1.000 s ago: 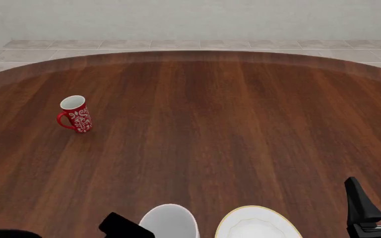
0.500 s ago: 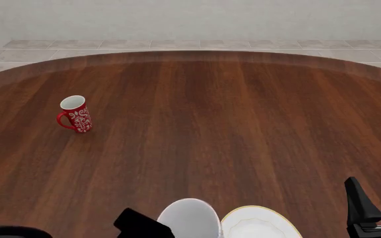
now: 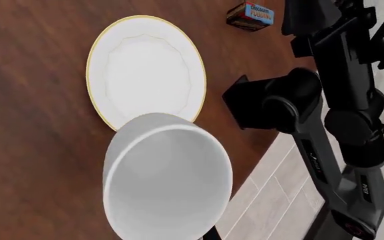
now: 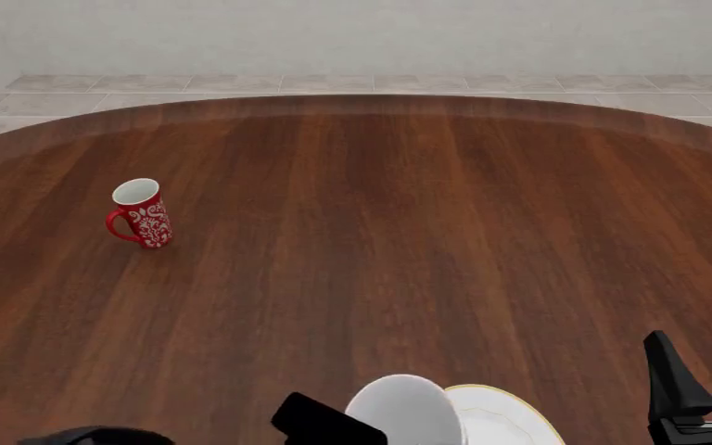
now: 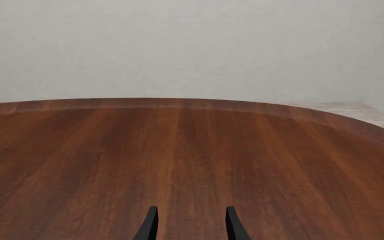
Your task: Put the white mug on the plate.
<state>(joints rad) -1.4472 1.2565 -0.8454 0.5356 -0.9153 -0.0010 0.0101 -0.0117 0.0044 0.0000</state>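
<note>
Front view: one white mug [image 4: 403,411], one plate [image 4: 504,422], one red mug [image 4: 141,212]; right jaws apart, left unclear.

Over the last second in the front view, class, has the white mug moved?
Yes. The white mug has shifted rightward toward the plate, now overlapping its near-left rim in that view, while the red mug stayed put.
</note>
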